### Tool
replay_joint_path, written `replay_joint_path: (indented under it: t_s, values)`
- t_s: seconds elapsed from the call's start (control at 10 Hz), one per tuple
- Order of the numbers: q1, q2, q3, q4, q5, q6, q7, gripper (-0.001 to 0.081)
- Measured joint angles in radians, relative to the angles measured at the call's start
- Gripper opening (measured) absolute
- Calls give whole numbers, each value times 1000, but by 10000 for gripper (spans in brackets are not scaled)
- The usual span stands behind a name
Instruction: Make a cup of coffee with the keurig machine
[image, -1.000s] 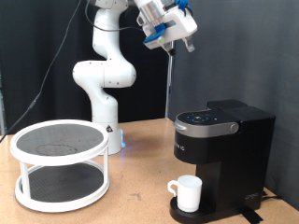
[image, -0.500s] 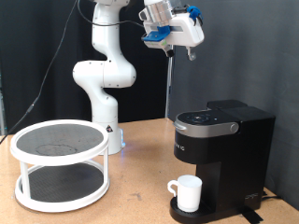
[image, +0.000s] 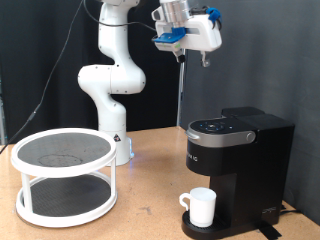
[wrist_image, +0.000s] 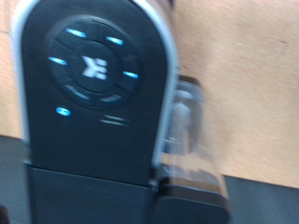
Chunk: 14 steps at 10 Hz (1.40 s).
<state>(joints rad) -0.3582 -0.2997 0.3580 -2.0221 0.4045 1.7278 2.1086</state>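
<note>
The black keurig machine (image: 238, 160) stands at the exterior view's right on the wooden table, lid down. The white cup (image: 201, 207) sits on its drip tray under the spout. My gripper (image: 205, 55) is high above the machine, near the exterior view's top, well clear of it and holding nothing that shows. Its fingers are wide open. The wrist view looks down on the machine's top panel (wrist_image: 93, 65) with blue lit buttons; no fingers show there.
A white round two-tier wire stand (image: 63, 173) stands at the exterior view's left on the table. The robot's white base (image: 112, 90) rises behind it. A thin dark cable (image: 180, 90) hangs at the exterior view's left.
The gripper has moved a little toward the exterior view's right and turned more level. The machine, cup and stand have not moved.
</note>
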Motion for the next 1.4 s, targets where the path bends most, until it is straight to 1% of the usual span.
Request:
replay_joint_path:
  t_s: [0.2, 0.5, 1.1, 1.4]
  values:
    - [0, 28, 27, 11, -33, 61, 35, 734]
    - [0, 64, 55, 28, -57, 88, 43, 734]
    - [0, 112, 102, 41, -105, 92, 83, 734]
    - [0, 127, 106, 41, -118, 69, 82, 734]
